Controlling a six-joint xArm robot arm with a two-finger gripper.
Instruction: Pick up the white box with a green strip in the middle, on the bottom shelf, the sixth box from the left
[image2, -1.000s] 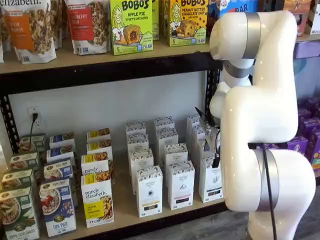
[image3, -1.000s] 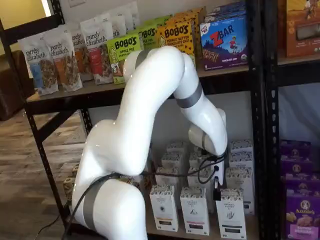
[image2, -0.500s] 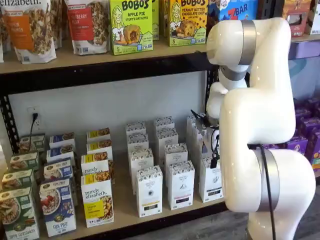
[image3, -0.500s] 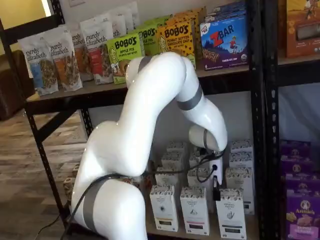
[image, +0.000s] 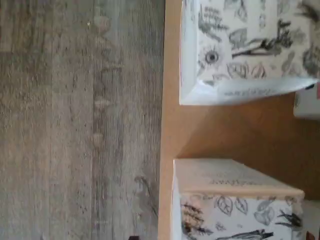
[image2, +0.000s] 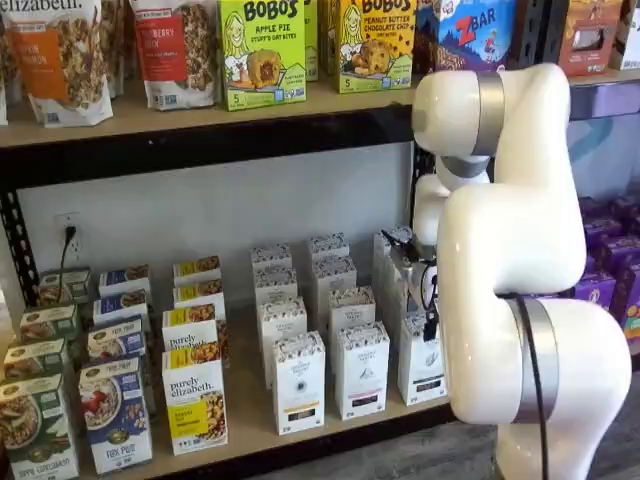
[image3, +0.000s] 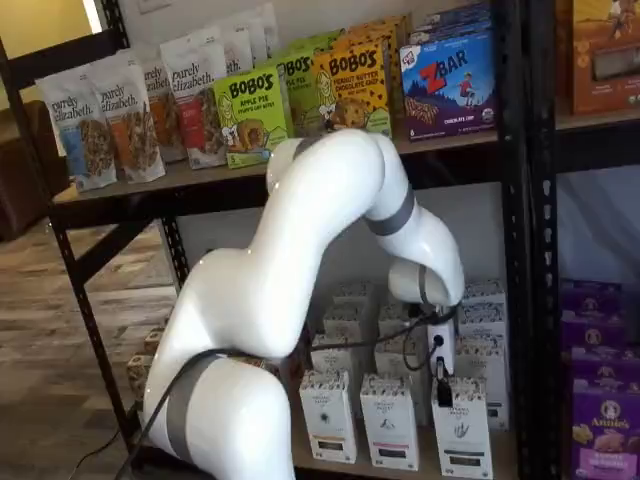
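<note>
directly below the pincer (image3: 443, 392) stands the white box (image3: 461, 428); its grip unclear.

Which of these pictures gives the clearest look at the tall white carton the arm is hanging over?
A shelf view: the tall white carton with the speckled top shows its whole front, with the black fingers just above it. In the other shelf view the carton is partly hidden behind the white arm. The wrist view shows the wooden floor and leaf-patterned box tops, close and blurred.
</note>
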